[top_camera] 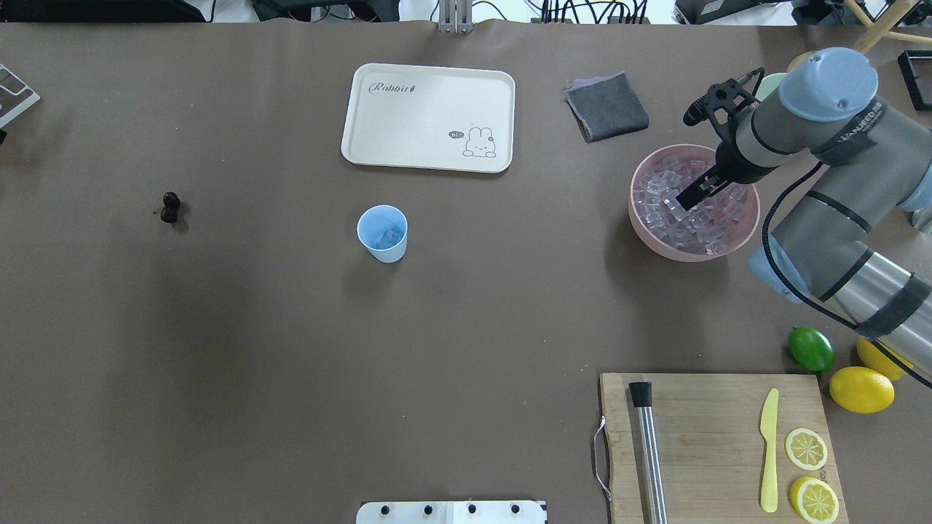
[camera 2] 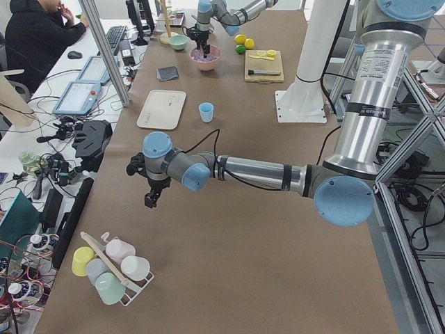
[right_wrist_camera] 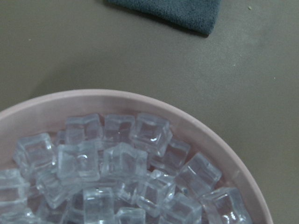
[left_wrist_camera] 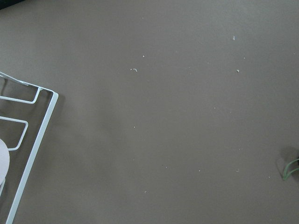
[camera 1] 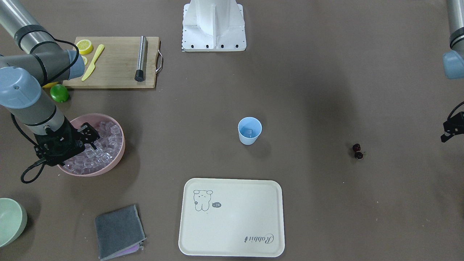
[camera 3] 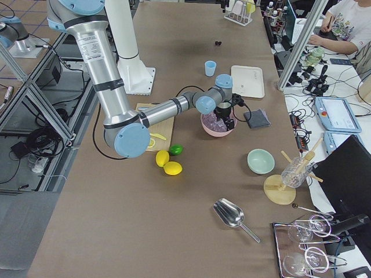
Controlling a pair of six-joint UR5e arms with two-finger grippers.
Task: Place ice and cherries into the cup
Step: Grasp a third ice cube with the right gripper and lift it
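Nearest the robot, on its right, a wooden cutting board (top_camera: pixel 706 437) carries lemon slices, a yellow knife and a steel rod. A lime (top_camera: pixel 810 348) lies just beyond the board's right corner. Farther out, about mid-table, the blue cup (top_camera: pixel 382 233) stands upright on the brown table, with at least one clear cube at its bottom. Well to its left the cherries (top_camera: pixel 170 207) lie as a joined pair on the bare table, touched by nothing. The left gripper (camera 1: pixel 449 132) hangs farther left still, apart from the cherries. Only its edge shows in the front view, so I cannot tell whether its fingers are apart or together. To the right of the cup, at about the same depth, sits the pink bowl (top_camera: pixel 655 244), heaped with ice (top_camera: pixel 659 200). The right gripper (top_camera: pixel 688 198) hangs over this heap, its fingertips above the cubes near the bowl's middle. Whether they are clamped on a cube cannot be made out. Beyond the cup lies a cream tray (top_camera: pixel 408 116), and to its right, beyond the bowl, a folded grey cloth (top_camera: pixel 606 107).
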